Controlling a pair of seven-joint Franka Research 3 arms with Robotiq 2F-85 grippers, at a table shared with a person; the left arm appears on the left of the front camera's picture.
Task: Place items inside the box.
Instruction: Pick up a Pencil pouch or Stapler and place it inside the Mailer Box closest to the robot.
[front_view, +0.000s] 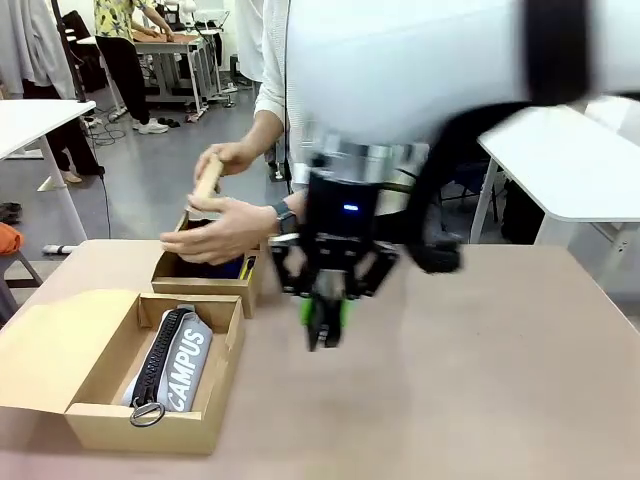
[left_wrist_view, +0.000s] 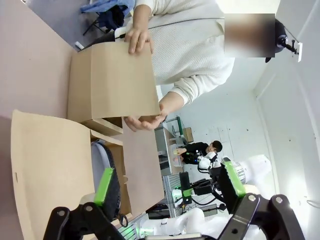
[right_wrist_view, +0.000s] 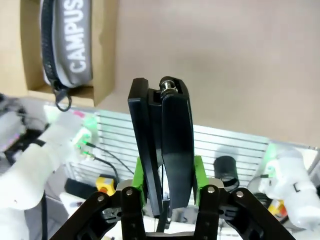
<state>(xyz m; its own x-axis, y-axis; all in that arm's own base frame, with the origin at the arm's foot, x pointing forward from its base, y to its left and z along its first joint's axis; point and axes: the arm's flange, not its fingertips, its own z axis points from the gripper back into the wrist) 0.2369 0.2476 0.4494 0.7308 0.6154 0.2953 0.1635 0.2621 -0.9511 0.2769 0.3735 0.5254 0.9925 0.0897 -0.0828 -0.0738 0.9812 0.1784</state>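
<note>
At eight o'clock on the tabletop (front_view: 480, 380), the pouch (front_view: 175, 365) already lies in the box (front_view: 150, 428), but the stapler (right_wrist_view: 172, 150), clamped in the part-closed right pincer (front_view: 325, 320) above centre, is yet to go in; the left pincer (left_wrist_view: 167, 182) stands open, empty.

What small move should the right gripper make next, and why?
Probably shift left, toward the open box. The right gripper is shut on the stapler above bare table, to the right of the box, whose lid lies folded back. The pouch already lies inside, so the stapler looks like the item left.
</note>
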